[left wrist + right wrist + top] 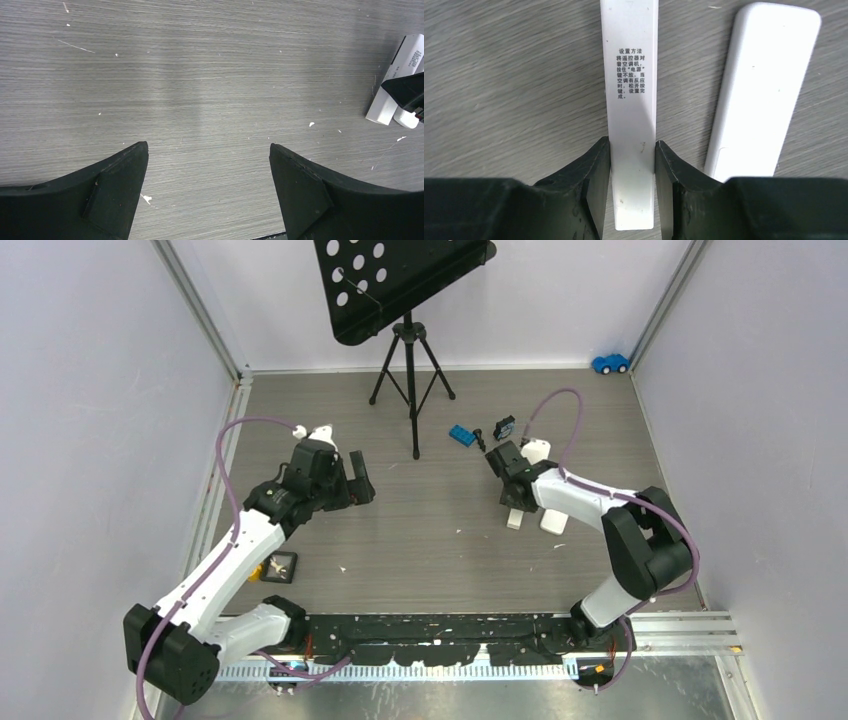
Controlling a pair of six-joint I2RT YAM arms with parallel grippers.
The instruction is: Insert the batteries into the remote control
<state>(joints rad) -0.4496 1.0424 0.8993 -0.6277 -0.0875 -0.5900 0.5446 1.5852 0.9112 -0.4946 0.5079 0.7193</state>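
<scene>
The right gripper [632,147] squeezed the thin white remote [631,70] at 3 o'clock on the table [430,495]. The left gripper [209,150] hung spread wide. The right one should likely hold tight and lift slowly.

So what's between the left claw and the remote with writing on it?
Just bare grey table with a few tiny white specks. The left wrist view shows it, from the open left gripper over to the remote.
</scene>
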